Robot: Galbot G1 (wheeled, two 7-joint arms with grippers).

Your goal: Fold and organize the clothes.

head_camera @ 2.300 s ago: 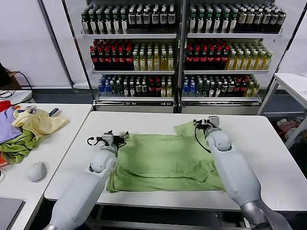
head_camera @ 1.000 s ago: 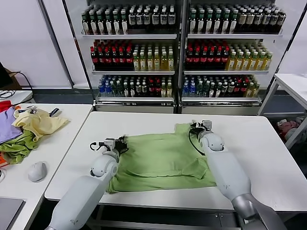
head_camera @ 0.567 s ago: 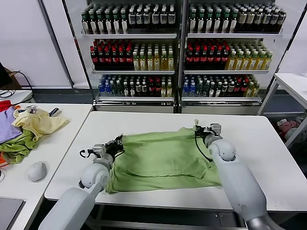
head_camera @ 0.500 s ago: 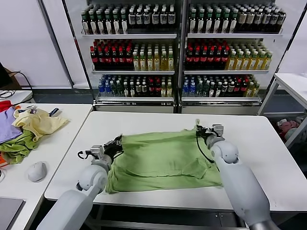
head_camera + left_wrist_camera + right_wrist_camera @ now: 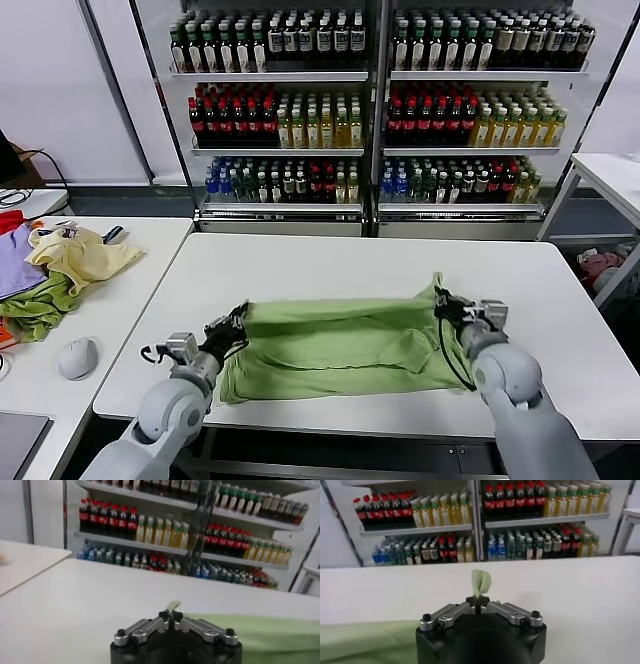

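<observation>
Meanwhile, the light green shirt (image 5: pixel 335 340) lies spread across the near half of the white table (image 5: pixel 330 262), its front hem running close along the near edge. Its far edge is lifted at both ends and hangs slightly between them, so the cloth forms a low fold rising off the tabletop.

At the shirt's left end, toward the near left corner of the table, the left gripper (image 5: pixel 232 327) has its fingers pressed together on a pinch of the green fabric; in the left wrist view a small tip of cloth pokes out from between the closed fingertips of that gripper (image 5: pixel 170 615), and the rest of the shirt (image 5: pixel 260 630) trails off to one side over the tabletop.

At the shirt's right end, nearer the table's right edge, the right gripper (image 5: pixel 447 301) is likewise clamped on a corner of the garment, which stands up in a small peak. The right wrist view shows this gripper (image 5: pixel 478 601) with a leaf-shaped flap of green cloth sticking up from its tightly closed tips.

Beyond the far edge of the table stand shelves of bottled drinks (image 5: pixel 380 110). On a separate table to the left lies a pile of other cloths (image 5: pixel 55 265) beside a computer mouse (image 5: pixel 77 357).
</observation>
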